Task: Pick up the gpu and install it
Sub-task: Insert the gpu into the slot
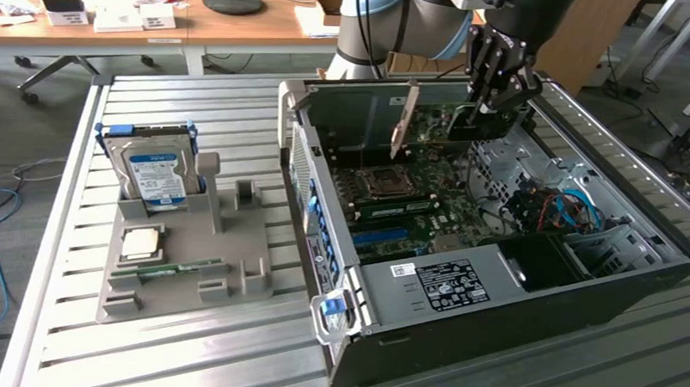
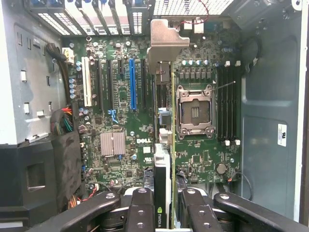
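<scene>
With my gripper [image 2: 163,215] clamped on the gpu [image 2: 162,169], I hold it edge-down over the motherboard [image 2: 116,101], bracket [image 2: 166,41] toward the case's [image 2: 270,96] slotted rear edge, to suit a slot.

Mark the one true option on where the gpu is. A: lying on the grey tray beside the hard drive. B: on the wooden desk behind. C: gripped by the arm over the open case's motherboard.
C: the gripper clamps the gpu edge-on above the motherboard.

Matt grey metal bracket [image 2: 164,41] on the gpu [image 2: 162,164]; tool [image 2: 168,208] matt black.
</scene>
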You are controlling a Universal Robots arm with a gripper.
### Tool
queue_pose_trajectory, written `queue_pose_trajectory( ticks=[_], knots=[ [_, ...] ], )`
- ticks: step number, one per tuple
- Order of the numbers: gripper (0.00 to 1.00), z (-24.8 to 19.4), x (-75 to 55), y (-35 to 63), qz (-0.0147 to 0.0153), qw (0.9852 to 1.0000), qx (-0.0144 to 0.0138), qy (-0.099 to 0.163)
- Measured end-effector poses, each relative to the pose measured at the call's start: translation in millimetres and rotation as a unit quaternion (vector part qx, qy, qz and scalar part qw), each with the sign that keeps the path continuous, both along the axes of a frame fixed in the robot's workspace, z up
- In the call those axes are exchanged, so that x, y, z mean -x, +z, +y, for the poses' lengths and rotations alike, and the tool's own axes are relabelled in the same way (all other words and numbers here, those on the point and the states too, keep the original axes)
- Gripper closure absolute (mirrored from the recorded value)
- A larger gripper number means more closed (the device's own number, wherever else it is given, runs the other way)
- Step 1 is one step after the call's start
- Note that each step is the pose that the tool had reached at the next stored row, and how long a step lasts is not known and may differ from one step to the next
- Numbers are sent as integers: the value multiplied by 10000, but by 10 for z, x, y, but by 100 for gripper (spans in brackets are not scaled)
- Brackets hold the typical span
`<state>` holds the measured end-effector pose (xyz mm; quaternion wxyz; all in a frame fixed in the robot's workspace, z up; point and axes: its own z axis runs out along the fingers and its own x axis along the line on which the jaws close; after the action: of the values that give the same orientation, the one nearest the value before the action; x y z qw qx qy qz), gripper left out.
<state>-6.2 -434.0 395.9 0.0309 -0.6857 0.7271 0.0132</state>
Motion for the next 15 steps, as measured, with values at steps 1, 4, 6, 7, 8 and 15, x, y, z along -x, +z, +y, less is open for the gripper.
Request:
queue_pose_trajectory(
  ticks=[1,4,6,7,8,15],
  knots=[
    [73,0,1,0,0,10000,0,1],
    [73,0,1,0,0,10000,0,1],
    [73,0,6,0,0,10000,-1,0],
    [73,0,12,0,0,10000,-1,0],
    [73,0,16,-1,0,10000,-1,1],
    [73,0,18,0,0,10000,0,1]
  ],
)
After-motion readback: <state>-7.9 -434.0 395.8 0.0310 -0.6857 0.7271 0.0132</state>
